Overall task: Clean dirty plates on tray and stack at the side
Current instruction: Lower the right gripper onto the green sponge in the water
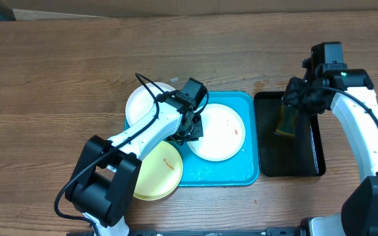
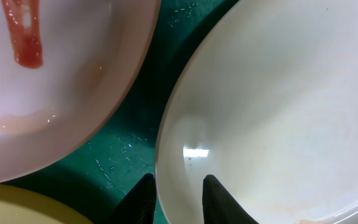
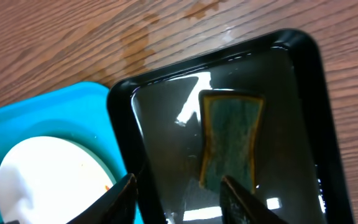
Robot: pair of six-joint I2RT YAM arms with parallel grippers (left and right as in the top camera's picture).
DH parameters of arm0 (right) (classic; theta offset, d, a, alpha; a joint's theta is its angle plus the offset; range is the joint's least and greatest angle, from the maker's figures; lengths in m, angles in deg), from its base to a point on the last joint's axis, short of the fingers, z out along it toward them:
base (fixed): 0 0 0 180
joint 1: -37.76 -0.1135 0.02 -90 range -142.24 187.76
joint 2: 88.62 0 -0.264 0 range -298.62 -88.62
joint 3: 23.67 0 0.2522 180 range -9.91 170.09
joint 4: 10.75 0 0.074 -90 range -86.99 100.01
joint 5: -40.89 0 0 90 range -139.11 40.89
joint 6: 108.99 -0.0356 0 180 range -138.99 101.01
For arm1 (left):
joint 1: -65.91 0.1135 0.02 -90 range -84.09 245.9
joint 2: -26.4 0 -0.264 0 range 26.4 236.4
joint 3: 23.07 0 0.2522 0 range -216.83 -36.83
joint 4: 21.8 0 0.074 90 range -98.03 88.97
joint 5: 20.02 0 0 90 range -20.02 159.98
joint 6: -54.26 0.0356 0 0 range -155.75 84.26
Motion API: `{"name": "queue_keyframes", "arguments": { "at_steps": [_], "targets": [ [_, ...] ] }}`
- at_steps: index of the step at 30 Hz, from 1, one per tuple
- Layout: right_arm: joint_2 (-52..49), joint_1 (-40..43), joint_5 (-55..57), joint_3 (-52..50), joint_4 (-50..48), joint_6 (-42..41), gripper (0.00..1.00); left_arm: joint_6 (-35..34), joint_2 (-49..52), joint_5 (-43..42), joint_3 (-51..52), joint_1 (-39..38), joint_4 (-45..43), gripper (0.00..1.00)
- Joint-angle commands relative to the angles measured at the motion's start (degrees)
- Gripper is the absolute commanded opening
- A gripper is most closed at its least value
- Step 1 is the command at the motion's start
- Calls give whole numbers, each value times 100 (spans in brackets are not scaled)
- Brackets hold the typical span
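Observation:
The cyan tray (image 1: 248,172) holds a white plate (image 1: 223,134) with reddish specks. A second white plate (image 1: 143,105), with a red smear (image 2: 27,37), overlaps the tray's left end. The pale yellow-green plate (image 1: 155,176) with a red streak overlaps its front left corner. My left gripper (image 1: 190,129) is low at the left rim of the tray's white plate (image 2: 272,106). Its jaws (image 2: 178,198) are open astride the rim, one finger outside and one inside. My right gripper (image 1: 294,105) is open (image 3: 182,199) above a sponge (image 3: 229,140).
A narrow black tray (image 1: 307,167) with water in it stands right of the cyan tray, and the green and yellow sponge (image 1: 285,122) lies in it. The black tray (image 3: 303,87) takes up the middle and right of the right wrist view. Bare wooden table lies all around.

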Motion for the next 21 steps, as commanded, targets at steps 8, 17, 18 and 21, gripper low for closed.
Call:
{"name": "queue_keyframes", "arguments": {
  "at_steps": [8, 17, 18, 21],
  "targets": [
    [57, 59, 243, 66, 153, 11, 58, -74, 13, 83, 166, -109, -17, 29],
    [-24, 59, 487, 66, 197, -15, 57, -68, 114, 125, 186, -190, -238, 9],
    [-28, 59, 487, 63, 210, -15, 58, -46, 116, 122, 186, -190, -271, 8],
    [-28, 59, 487, 63, 262, -17, 58, 188, 114, 125, 179, -188, -345, 16]
  ]
}}
